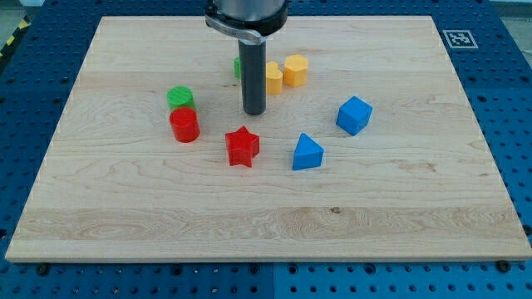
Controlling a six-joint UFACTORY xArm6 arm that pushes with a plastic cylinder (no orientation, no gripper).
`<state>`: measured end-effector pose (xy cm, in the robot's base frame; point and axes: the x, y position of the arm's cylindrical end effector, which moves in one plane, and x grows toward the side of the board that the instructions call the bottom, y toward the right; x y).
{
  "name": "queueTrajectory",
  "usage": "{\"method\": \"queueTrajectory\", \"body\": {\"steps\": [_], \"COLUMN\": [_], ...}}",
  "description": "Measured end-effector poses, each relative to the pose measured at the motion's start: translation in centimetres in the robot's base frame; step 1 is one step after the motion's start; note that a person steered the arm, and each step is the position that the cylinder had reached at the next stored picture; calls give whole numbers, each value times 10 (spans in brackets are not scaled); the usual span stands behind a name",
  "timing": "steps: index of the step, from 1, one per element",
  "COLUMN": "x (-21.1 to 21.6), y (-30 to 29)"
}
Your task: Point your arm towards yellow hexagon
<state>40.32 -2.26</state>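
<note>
The yellow hexagon [295,71] stands on the wooden board near the view's top centre. A second yellow block [273,79] touches its left side and is partly hidden by the rod. My tip [253,113] rests on the board below and to the left of the hexagon, about a block's width from the second yellow block. A green block [238,66] peeks out from behind the rod on its left.
A green cylinder [180,97] sits above a red cylinder [184,125] at the left. A red star [242,146] lies below my tip. A blue triangular block [307,153] and a blue cube [354,115] lie to the right.
</note>
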Motion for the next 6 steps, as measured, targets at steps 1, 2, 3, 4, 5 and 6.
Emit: {"method": "queueTrajectory", "body": {"steps": [1,2,3,4,5,6], "x": [-10,-9,-7,-19,-57,-81], "y": [0,44,114,162,160,129]}}
